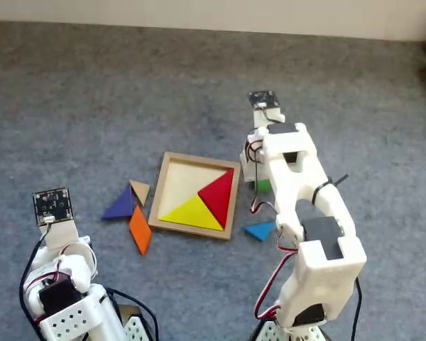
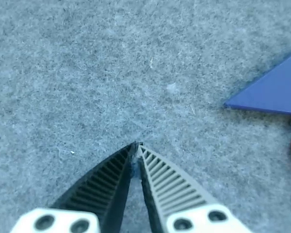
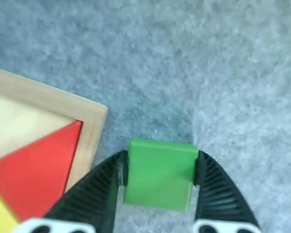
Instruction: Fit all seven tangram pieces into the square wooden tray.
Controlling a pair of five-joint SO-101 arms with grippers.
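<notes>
— Tangram pieces: how many sit in the tray (image 1: 202,158) so far?

— Two, by my count. The red triangle (image 1: 220,195) and the yellow triangle (image 1: 192,212) fill its right and lower parts, mid-frame in the high view. The rest of its floor is bare pale wood.

— And the other five?

— Out on the grey carpet (image 1: 92,92). The dark blue triangle (image 1: 119,206), tan triangle (image 1: 139,190) and orange parallelogram (image 1: 140,229) lie just left of the tray. The light blue triangle (image 1: 260,230) sits off its lower right corner. The right gripper (image 3: 160,155) clasps the green square (image 3: 160,174) by two opposite sides, just right of the tray.

— The left gripper (image 2: 137,145)?

— Pinched together on nothing, lower left, apart from the dark blue triangle.
</notes>
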